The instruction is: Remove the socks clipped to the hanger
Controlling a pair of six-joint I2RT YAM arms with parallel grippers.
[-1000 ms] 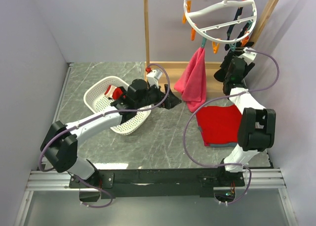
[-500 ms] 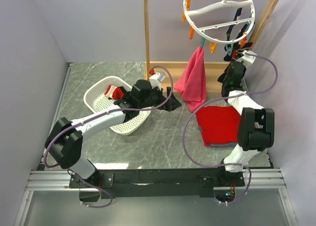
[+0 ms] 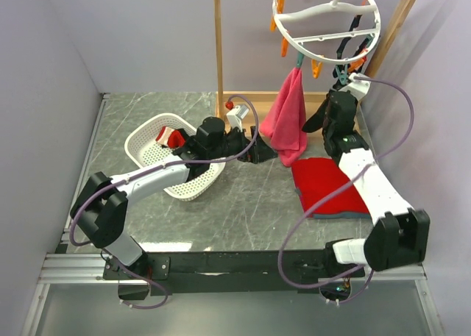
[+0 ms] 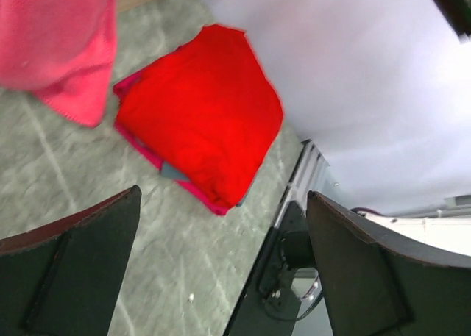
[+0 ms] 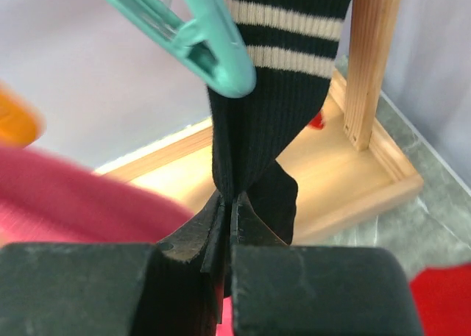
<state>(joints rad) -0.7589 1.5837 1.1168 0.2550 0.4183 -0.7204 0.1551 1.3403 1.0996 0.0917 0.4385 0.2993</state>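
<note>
The white round hanger [image 3: 327, 20] hangs from the wooden rack, with orange and teal clips under its rim. Dark socks [image 3: 353, 45] dangle at its right side. In the right wrist view a black sock [image 5: 276, 93] with tan stripes hangs from a teal clip [image 5: 199, 34]. My right gripper [image 5: 229, 204] is shut on the lower part of that sock. From above, the right gripper [image 3: 331, 104] sits just below the ring's right side. My left gripper [image 3: 257, 148] is open and empty, well above the marble floor beside the pink towel, its fingers [image 4: 73, 270] wide apart.
A pink towel [image 3: 288, 123] hangs from the hanger down to the floor. A folded red cloth [image 3: 327, 185] lies at the right. A white basket [image 3: 140, 141] holding a red and dark item stands left. The wooden rack post [image 3: 219, 42] and its base stand behind.
The right gripper has closed on the striped black sock and the right arm has swung outward at its elbow. The left gripper has edged right toward the towel, still open.
</note>
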